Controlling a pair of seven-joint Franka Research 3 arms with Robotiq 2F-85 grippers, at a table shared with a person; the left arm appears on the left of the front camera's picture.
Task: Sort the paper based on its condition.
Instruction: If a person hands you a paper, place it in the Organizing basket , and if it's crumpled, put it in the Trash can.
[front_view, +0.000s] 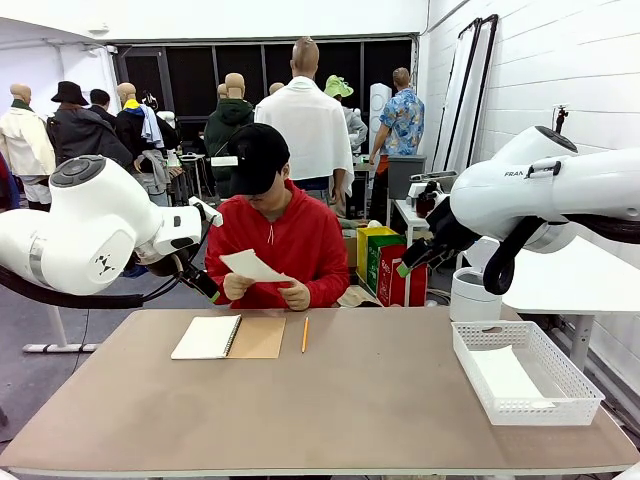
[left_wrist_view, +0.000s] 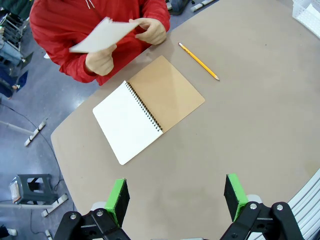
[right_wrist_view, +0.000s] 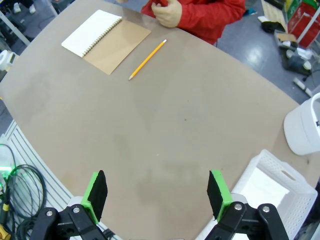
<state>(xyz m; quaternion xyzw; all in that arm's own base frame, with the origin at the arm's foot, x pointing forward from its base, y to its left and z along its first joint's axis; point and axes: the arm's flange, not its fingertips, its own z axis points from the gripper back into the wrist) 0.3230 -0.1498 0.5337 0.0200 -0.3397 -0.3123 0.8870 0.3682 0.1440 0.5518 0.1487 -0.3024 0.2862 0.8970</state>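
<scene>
Paper in the person's hands, both grippers waiting

The paper (front_view: 250, 265) is held above the table's (front_view: 330, 400) far edge; left gripper (left_wrist_view: 175, 197) and right gripper (right_wrist_view: 156, 195) hover wide apart, empty. A thin, curled sheet could slip or crease at handover.

Notebook (front_view: 228, 337) left of pencil (front_view: 304, 334), basket (front_view: 524, 373) far right (paper (front_view: 503, 375) inside)
</scene>
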